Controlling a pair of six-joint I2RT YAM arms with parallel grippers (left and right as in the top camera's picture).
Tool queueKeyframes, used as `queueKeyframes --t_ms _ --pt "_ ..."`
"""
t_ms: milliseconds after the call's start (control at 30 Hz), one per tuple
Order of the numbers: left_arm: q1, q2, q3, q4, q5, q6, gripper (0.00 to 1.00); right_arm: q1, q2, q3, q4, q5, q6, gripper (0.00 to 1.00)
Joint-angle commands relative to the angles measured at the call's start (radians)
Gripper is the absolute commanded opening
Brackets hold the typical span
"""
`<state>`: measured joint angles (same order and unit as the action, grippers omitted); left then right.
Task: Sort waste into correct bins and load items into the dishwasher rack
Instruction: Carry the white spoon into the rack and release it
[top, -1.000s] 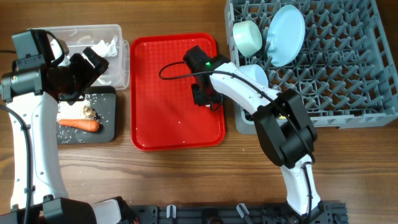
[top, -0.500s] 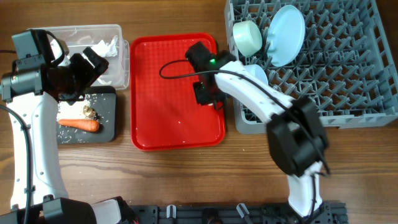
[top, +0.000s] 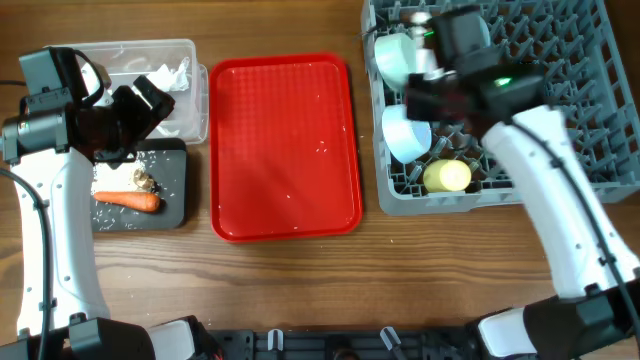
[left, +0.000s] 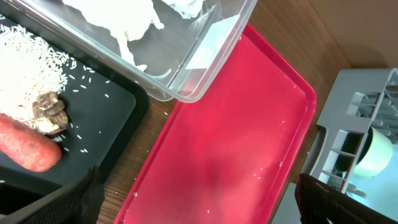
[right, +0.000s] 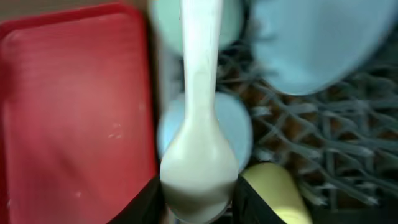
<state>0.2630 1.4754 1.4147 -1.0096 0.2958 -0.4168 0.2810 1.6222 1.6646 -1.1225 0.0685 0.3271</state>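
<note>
My right gripper (right: 199, 208) is shut on the white spoon (right: 199, 93) and holds it over the grey dishwasher rack (top: 560, 120). Below it are the light blue bowl (right: 241, 127), the yellow cup (right: 277, 193) and the pale blue plate (right: 311, 43). In the overhead view the pale green bowl (top: 393, 58), light blue bowl (top: 405, 135) and yellow cup (top: 447, 176) stand in the rack. My left gripper (left: 205, 208) is open and empty above the bins. The carrot (top: 128, 201), brown scrap (top: 144, 180) and rice (top: 110, 178) lie in the black tray (top: 175, 212). The tissue (top: 168, 75) is in the clear tub (top: 198, 120). The red wrapper is out of view.
The red serving tray (top: 285, 150) lies between the bins and the rack, with a few rice grains on it. The right arm (top: 540, 170) reaches across the rack's front part. Bare wooden table (top: 300, 290) runs along the front.
My right arm has lifted off the red tray and swung right and back over the rack, carrying the spoon. The left arm has not moved.
</note>
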Motion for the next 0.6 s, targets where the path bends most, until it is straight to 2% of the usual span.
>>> queueKeyframes --t_ms 0,67,100,233,400,433,567 --pt "0.006 -0.006 0.005 0.002 -0.006 0.001 1.0 -0.131 -0.009 0.011 -0.011 -0.025 0.022 0.19" --pt "0.006 -0.006 0.005 0.002 -0.006 0.001 1.0 -0.194 -0.009 0.011 -0.016 -0.044 0.07 0.14" --pt "0.006 -0.006 0.005 0.002 -0.006 0.001 1.0 -0.229 -0.009 0.011 -0.016 -0.048 0.101 0.06" --pt "0.006 -0.006 0.005 0.002 -0.006 0.001 1.0 -0.302 -0.005 0.011 0.003 -0.047 0.208 0.11" --pt "0.006 -0.006 0.005 0.002 -0.006 0.001 1.0 -0.302 0.022 -0.007 0.018 -0.043 0.311 0.09" --pt "0.006 -0.006 0.005 0.002 -0.006 0.001 1.0 -0.302 0.026 -0.024 0.019 -0.044 0.35 0.06" --pt "0.006 -0.006 0.005 0.002 -0.006 0.001 1.0 -0.302 0.028 -0.146 0.05 -0.048 0.571 0.04"
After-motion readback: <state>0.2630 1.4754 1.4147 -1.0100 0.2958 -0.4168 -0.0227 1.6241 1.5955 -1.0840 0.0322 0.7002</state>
